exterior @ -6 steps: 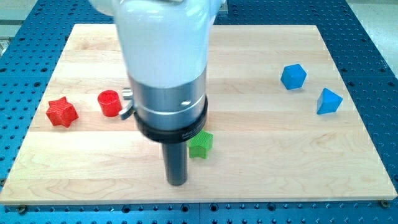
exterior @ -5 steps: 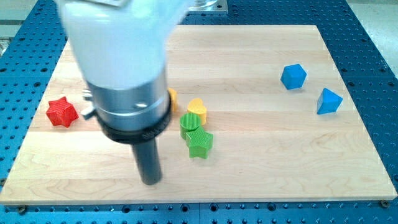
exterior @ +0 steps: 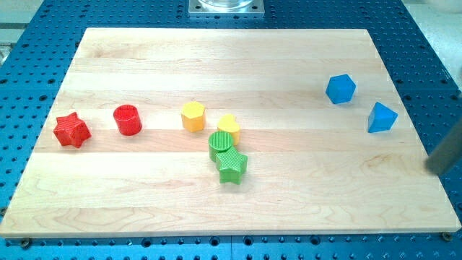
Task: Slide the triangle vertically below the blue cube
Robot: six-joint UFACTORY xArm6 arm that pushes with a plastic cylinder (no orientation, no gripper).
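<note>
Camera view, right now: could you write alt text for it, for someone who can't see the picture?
A wooden board holds eight small blocks: a blue cube and blue triangle near the view's right; a red star and red cylinder at the left; a yellow hexagon, yellow heart, green cylinder and green star mid-board. A blurred dark rod enters at the right edge; its end, my tip, is visible.

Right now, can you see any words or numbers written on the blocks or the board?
None: no words, numbers or signs can be read anywhere.
The wooden board is plain, and the blocks, such as the blue cube and blue triangle, carry no print.
My tip is in view; a blurred dark rod shows at the view's right edge.
</note>
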